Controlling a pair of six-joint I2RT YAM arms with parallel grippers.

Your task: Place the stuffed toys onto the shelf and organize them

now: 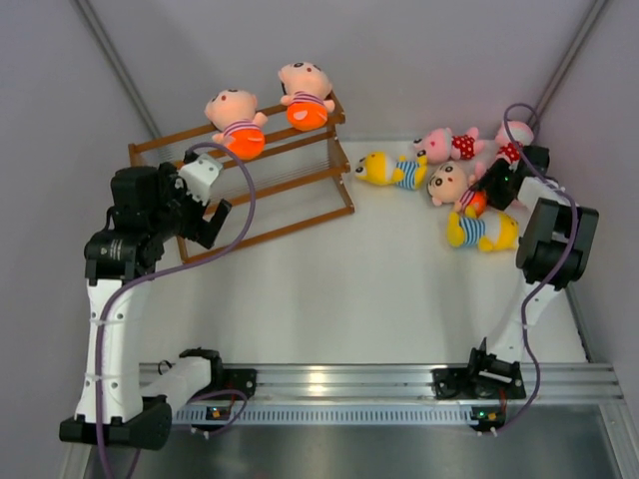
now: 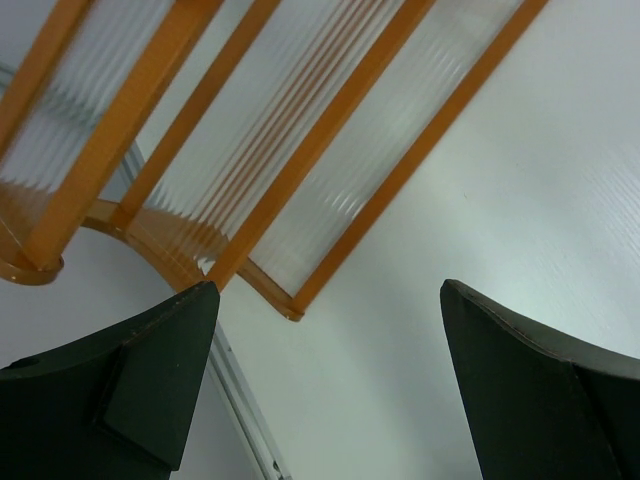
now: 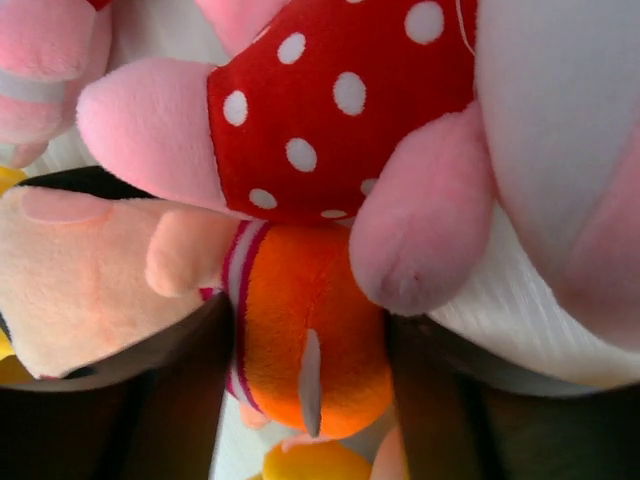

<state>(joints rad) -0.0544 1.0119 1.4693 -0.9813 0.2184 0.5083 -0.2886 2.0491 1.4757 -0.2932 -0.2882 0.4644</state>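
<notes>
Right claw [image 3: 310, 370] sits deep in the plush pile on the worktop [image 1: 349, 289]. Its blurred dark fingers [image 3: 170, 400] straddle the peach doll [image 3: 300, 330] at the orange shorts, with the polka-dot pink doll [image 3: 340, 100] crowding above. Left claw [image 2: 330, 300] is spread by the slatted wooden shelf [image 1: 300, 190]. Only the top view shows the shelved dolls [image 1: 237, 122] on the top tier.

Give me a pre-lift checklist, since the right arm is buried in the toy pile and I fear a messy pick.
1. Doll in orange shorts between the fingers of the right gripper: ok.
2. Grip firmly closed: cannot tell.
3. Pink doll in the dotted dress clear of it: not ok, it presses against it.
4. Shelf has free room beside its two dolls: ok.
5. Left gripper open, empty: ok.
</notes>
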